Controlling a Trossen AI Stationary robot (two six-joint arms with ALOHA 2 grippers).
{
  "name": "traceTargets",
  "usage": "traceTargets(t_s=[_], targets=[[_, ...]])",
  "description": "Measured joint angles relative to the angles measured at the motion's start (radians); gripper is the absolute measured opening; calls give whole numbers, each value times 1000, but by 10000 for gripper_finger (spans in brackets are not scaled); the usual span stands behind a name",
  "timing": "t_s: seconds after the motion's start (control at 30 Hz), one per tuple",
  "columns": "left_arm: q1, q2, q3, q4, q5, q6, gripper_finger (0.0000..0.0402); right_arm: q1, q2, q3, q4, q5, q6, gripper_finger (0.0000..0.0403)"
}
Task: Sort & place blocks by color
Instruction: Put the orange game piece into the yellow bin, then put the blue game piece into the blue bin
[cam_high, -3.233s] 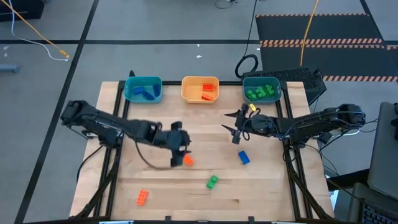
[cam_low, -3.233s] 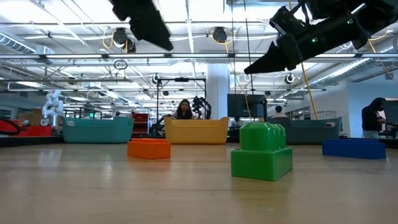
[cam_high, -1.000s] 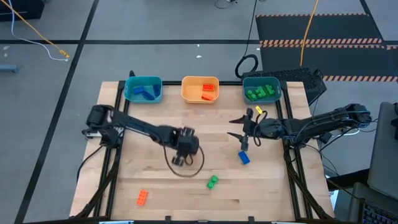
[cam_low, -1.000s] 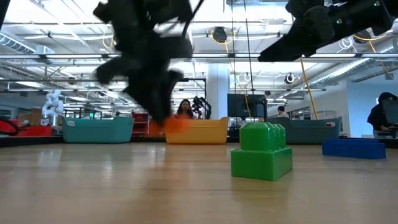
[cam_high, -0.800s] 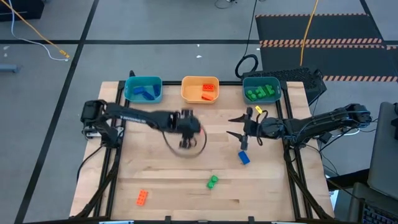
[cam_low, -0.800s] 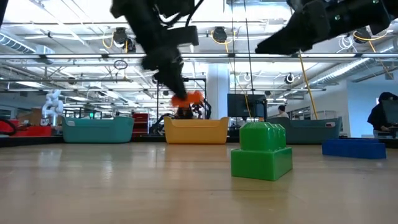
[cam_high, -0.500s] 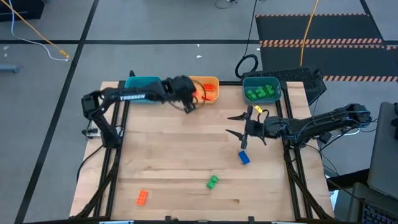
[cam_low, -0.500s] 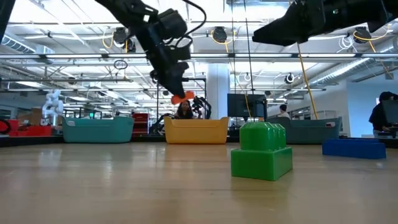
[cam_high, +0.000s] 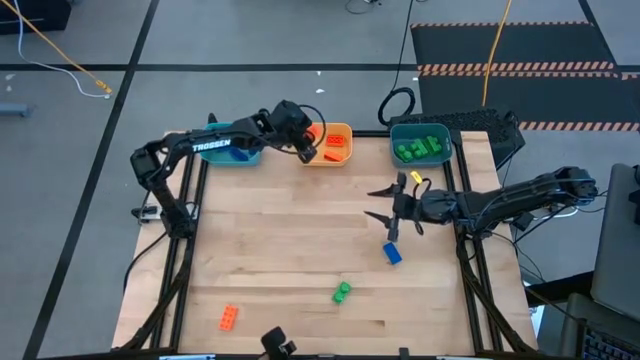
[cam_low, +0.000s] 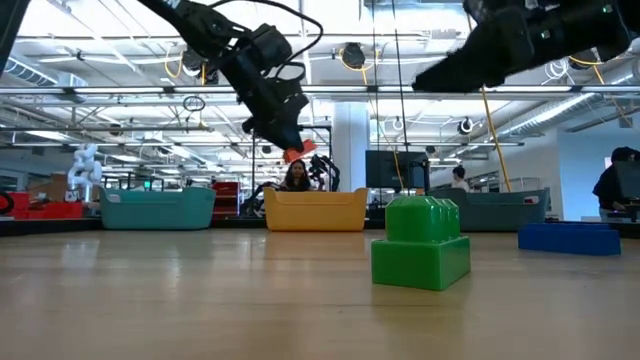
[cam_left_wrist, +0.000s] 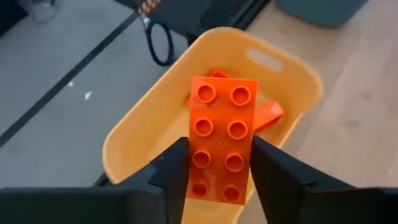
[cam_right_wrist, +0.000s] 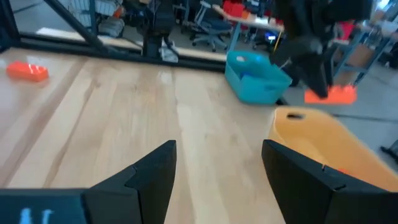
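Over the upper centre of the overhead frame, the left gripper (cam_high: 307, 146) is hanging above the rounded orange tray (cam_high: 322, 158), its two dark fingers (cam_left_wrist: 171, 174) pressing against the long sides of an orange-red eight-stud brick (cam_left_wrist: 222, 138); in the wrist picture the glossy plastic brick is sitting between them with its round studs facing the camera, above the tray's smooth curved rim and the orange pieces lying inside. At right of centre, the right gripper (cam_high: 381, 205) is hovering over the pale wood-plank table (cam_high: 250, 250), its jaws standing apart around nothing, just above a blue brick (cam_high: 392, 253) lying on the boards. A green studded brick (cam_high: 342, 292) is resting lower centre, and another orange-red brick (cam_high: 229, 318) is lying at lower left. A teal tray (cam_high: 231, 144) holding blue pieces and a dark teal tray (cam_high: 419, 146) of green pieces are flanking the orange one along the table's top edge.
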Motion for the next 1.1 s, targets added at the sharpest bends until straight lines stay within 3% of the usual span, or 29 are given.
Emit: traceTargets(t_s=[0.27,0.5,0.6,0.8,1.0,1.1], targets=[[-10,9,0,35,-5,-18,277,-17,0,-63,47,4,138,231],[-18,14,0,43,-6,-12,329,-15,0,-68,38,4,240,231],[-42,3,0,52,18,-16,327,-19,0,-68,-14,5,268,231],[-153,-7,0,172,197,-60,293,-28,-4,-69,-149,-2,389,231],[-288,-7,0,326,205,-15,254,-28,-34,-69,-201,-10,392,231],[-346,-7,0,389,212,-25,239,-28,-58,-69,-194,-91,392,231]])
